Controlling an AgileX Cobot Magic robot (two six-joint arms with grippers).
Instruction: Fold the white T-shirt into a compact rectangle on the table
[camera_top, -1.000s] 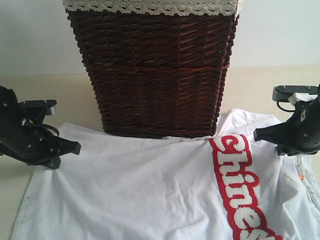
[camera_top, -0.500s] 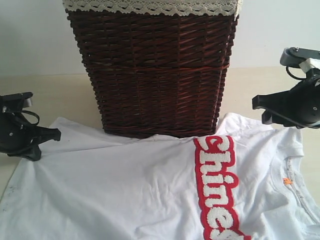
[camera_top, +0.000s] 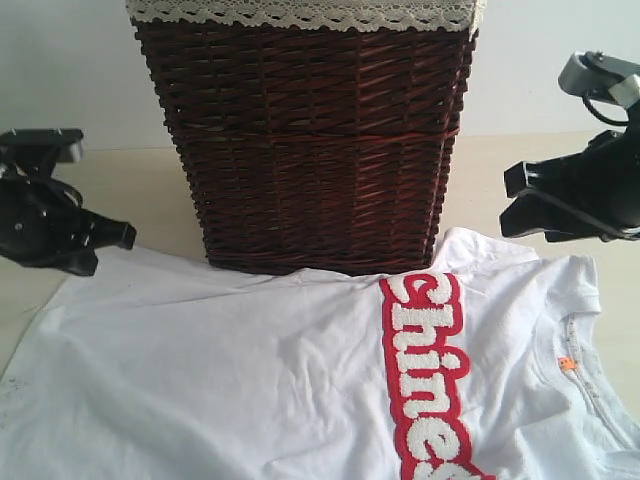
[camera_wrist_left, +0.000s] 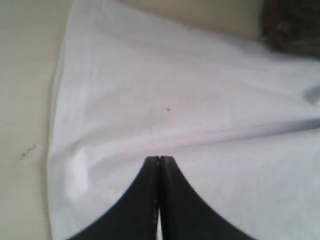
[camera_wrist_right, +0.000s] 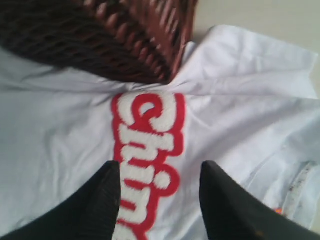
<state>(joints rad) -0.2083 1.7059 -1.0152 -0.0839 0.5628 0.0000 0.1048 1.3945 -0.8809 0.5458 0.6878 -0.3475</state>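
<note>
The white T-shirt (camera_top: 250, 380) lies spread on the table (camera_top: 130, 180) in front of the basket, its red band with white letters (camera_top: 425, 360) running away from the basket and an orange neck tag (camera_top: 566, 364) at the right. My left gripper (camera_top: 125, 235) hangs shut just above the shirt's left corner (camera_wrist_left: 200, 100), with nothing between its fingers (camera_wrist_left: 159, 161). My right gripper (camera_top: 515, 200) hovers open above the shirt's right shoulder. In the right wrist view the red letters (camera_wrist_right: 150, 130) show between its spread fingertips (camera_wrist_right: 160, 167).
A tall dark wicker basket (camera_top: 310, 140) with a cream lace liner (camera_top: 300, 12) stands at the back middle, touching the shirt's far edge. It also shows as the basket (camera_wrist_right: 100, 35) in the right wrist view. Bare table lies left (camera_wrist_left: 25, 100) and right (camera_wrist_right: 260, 15) of the shirt.
The right gripper has opened and risen off the shirt's shoulder. The shirt has slid left and settled flatter. The left gripper, still shut, has lifted up from the shirt's left edge.
</note>
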